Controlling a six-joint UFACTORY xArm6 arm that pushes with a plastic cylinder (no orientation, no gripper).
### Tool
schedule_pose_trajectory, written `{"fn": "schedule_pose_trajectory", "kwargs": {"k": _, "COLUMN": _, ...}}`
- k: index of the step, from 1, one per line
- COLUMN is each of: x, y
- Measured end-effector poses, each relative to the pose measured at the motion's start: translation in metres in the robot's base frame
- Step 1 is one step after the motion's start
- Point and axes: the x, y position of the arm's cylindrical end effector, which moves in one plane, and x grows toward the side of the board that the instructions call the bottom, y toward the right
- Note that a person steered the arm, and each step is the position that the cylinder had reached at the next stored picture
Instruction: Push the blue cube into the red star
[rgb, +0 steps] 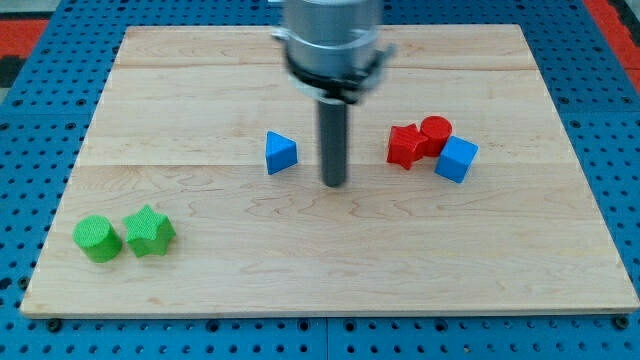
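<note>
In the camera view, a pale wooden surface (330, 250) lies on a blue pegboard base (40, 100), and my arm comes down from the view's top as a grey cylindrical housing (333, 40) ending in a straight dark rod. My tip (334, 184) rests on the wood near the middle of the board; there is no claw on this arm, only the rod, so nothing here can spread apart or clamp together. Just to the view's left of the tip sits a blue triangular block (280, 153), close by the rod but with a clear strip of wood between them. To the view's right of the tip, a little farther off, three blocks are bunched together: the red star (404, 146) is nearest the tip, a red cylinder (435, 132) presses against the star's upper right side, and the blue cube (456, 159) sits at the cluster's right and lower edge, touching the cylinder and lying just beside the star, though I cannot tell whether cube and star actually meet. The tip touches none of these. Well apart, near the view's bottom left corner, a green cylinder (97, 238) and a green star (149, 231) stand side by side, nearly touching.
</note>
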Motion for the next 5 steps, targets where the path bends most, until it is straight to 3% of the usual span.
{"fn": "schedule_pose_trajectory", "kwargs": {"k": 1, "x": 0.033, "y": 0.085}}
{"fn": "schedule_pose_trajectory", "kwargs": {"k": 2, "x": 0.024, "y": 0.187}}
{"fn": "schedule_pose_trajectory", "kwargs": {"k": 3, "x": -0.012, "y": 0.193}}
{"fn": "schedule_pose_trajectory", "kwargs": {"k": 5, "x": -0.03, "y": 0.092}}
